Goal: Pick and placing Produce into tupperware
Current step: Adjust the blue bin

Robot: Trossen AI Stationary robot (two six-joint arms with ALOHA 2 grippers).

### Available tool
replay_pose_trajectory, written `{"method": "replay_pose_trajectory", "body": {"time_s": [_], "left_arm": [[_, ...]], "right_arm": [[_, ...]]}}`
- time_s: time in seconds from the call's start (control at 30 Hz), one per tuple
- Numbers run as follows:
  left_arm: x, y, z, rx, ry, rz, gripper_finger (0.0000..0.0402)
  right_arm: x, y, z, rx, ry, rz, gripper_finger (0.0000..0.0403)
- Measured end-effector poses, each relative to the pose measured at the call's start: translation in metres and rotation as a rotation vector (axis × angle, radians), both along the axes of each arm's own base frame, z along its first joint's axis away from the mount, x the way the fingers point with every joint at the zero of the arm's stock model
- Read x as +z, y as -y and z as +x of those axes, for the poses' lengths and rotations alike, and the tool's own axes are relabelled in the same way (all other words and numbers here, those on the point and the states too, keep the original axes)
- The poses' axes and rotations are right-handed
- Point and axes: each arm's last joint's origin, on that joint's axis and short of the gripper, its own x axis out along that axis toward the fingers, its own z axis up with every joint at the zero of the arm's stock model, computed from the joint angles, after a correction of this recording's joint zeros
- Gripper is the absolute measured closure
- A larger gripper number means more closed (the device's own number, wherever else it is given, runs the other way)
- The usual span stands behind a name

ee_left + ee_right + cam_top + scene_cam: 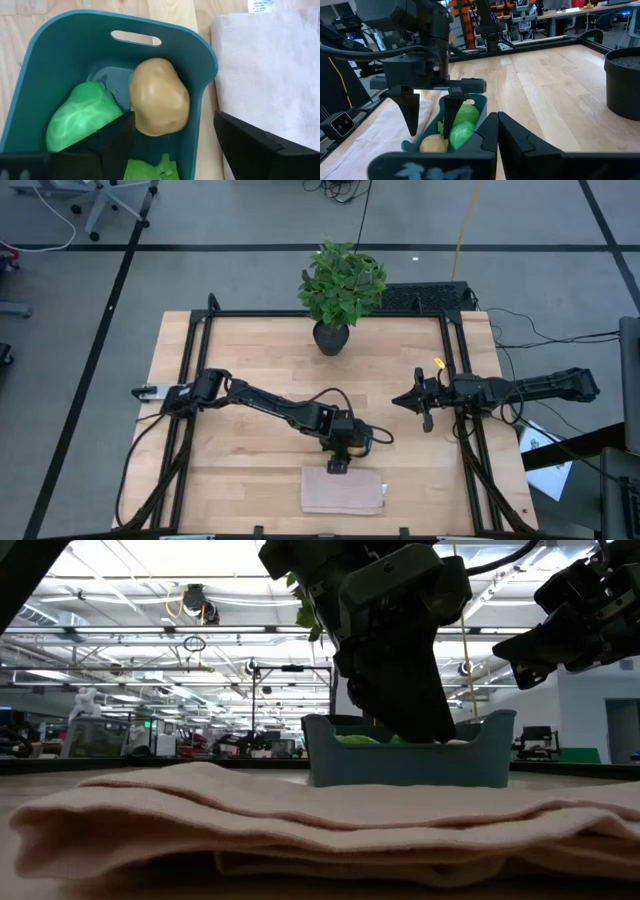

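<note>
Cloth [343,491] lies just beside tupperware [60,65], left pincer [431,114] straddling its wall.

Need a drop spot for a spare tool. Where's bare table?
Bare wood between the potted plant and left arm, and left of the cloth. Crowded: left gripper straddling the tupperware wall, cloth beside it. Right gripper hovers mid-right.

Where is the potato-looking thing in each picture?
High view: not visible; the left claw hangs over the tub and hides it.
Low view: not visible; it sits below the blue tub wall.
Left wrist view: the tan potato-like piece lies mid-picture, inside the tub beside a green piece.
Right wrist view: a tan lump at the tub's near end.
Shared landmark: the beige cloth next to the tub.
</note>
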Motion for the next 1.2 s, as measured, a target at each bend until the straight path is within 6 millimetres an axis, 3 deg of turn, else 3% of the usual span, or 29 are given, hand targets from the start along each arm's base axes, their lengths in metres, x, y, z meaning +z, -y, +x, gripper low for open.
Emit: {"method": "replay_pose_trajectory", "body": {"time_s": [0.13, 0.33, 0.53, 0.7, 0.83, 0.97, 1.03, 1.2], "left_arm": [[0.011, 0.0, -0.002, -0.015, 0.024, 0.005, 0.0123], [0.054, 0.003, -0.015, -0.028, 0.11, 0.044, 0.0124], [0.083, 0.003, -0.036, 0.093, 0.098, 0.202, 0.0166], [0.074, -0.004, -0.051, 0.2, -0.06, 0.271, 0.0248], [0.05, -0.005, -0.061, 0.235, -0.142, 0.298, 0.0322], [0.04, -0.006, -0.07, 0.311, -0.124, 0.332, 0.0384], [0.039, -0.005, -0.079, 0.351, -0.093, 0.357, 0.0396], [0.042, -0.002, -0.105, 0.39, 0.118, 0.342, 0.0382]], "right_arm": [[0.0, 0.0, 0.0, 0.0, 0.0, 0.0, 0.0403], [0.0, 0.0, 0.0, 0.0, 0.001, 0.0, 0.0403], [0.0, 0.0, 0.0, 0.001, 0.0, 0.0, 0.0403], [-0.001, -0.001, 0.0, 0.027, -0.009, 0.003, 0.0403], [-0.001, -0.001, 0.0, 0.034, -0.009, 0.004, 0.0403], [-0.001, -0.001, 0.0, 0.033, -0.009, 0.01, 0.0403], [-0.001, -0.001, 0.0, 0.033, -0.009, 0.015, 0.0403], [0.001, -0.001, 0.0, 0.032, 0.004, 0.016, 0.0403]]}}
